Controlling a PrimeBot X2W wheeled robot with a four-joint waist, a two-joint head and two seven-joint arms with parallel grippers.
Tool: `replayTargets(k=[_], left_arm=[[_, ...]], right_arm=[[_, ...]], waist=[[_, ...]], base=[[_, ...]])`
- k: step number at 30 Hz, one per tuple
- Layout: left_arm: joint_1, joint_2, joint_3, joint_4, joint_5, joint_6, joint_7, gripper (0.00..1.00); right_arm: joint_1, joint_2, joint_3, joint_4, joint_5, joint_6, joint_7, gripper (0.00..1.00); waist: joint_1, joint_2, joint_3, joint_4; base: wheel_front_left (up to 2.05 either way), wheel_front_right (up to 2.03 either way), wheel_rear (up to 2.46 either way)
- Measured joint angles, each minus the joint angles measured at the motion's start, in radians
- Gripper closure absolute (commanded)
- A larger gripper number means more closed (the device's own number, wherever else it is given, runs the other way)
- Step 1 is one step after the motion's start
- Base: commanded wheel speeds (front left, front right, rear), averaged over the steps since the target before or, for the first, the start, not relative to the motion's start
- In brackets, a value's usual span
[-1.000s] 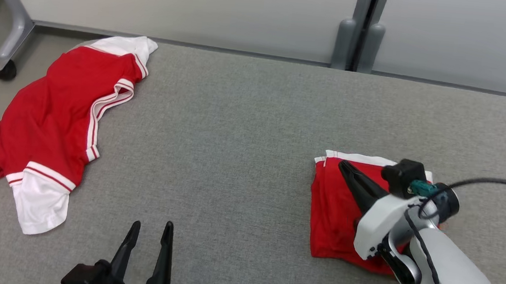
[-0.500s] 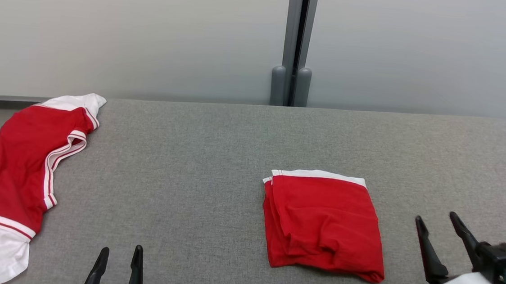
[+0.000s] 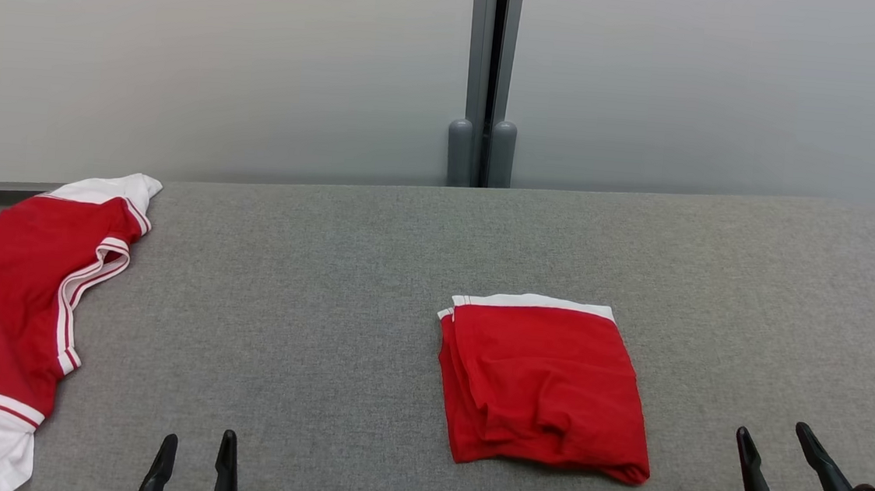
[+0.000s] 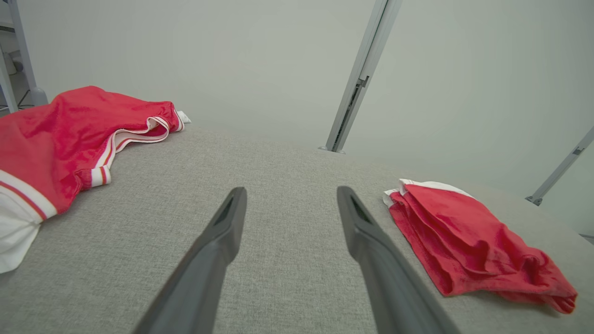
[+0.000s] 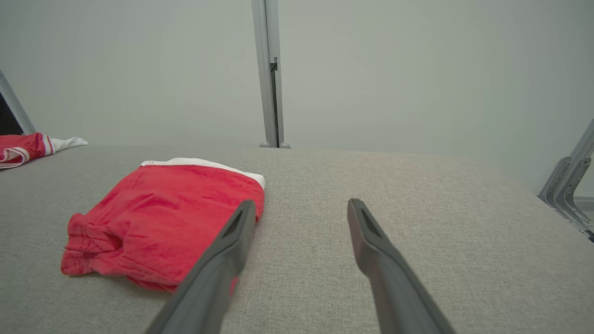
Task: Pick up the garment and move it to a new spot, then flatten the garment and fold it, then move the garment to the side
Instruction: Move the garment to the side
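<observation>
Shows the garment (image 3: pixel 543 386) folded to a red square with a white band along its far edge, lying flat on the table (image 3: pixel 323 307) at about 5 o'clock in the head view. Finds both grippers empty and clear of it: left gripper (image 3: pixel 197 445) at 7 o'clock, jaws apart; right gripper (image 3: pixel 772 434) at 4 o'clock, jaws spread wide, near the cloth but not touching. Suggests pickup, flattening and folding are done; cannot tell whether this spot already counts as the side, so possibly one last move to make. Also takes in a second shirt (image 3: pixel 3 305), unfolded and rumpled, at the table's 9 o'clock edge.
</observation>
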Motion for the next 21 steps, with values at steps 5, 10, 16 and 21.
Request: replayTargets(k=[5,10,16,21], left_arm=[[-0.002,0.0,0.0,-0.001,0.008,-0.002,0.0,0.0],[-0.024,0.0,-0.017,-0.007,0.016,-0.004,0.0,0.0],[-0.107,0.0,-0.059,0.002,0.017,-0.012,0.0,0.0],[-0.136,0.0,-0.074,0.012,0.003,-0.006,0.0,0.0]], right_arm=[[-0.015,0.005,0.01,-0.006,0.024,0.0,0.0,0.0],[-0.106,-0.033,0.115,0.049,0.154,0.0,0.083,0.0],[-0.309,-0.081,0.209,0.145,0.336,0.0,0.351,0.0],[-0.366,-0.07,0.209,0.253,0.393,0.0,0.466,0.0]], waist=[[0.0,0.0,0.008,0.006],[0.0,0.0,0.033,0.025],[0.0,0.0,0.125,0.067],[0.0,0.0,0.167,0.126]], base=[[0.0,0.0,0.0],[0.0,0.0,0.0],[0.0,0.0,0.0],[0.0,0.0,0.0]])
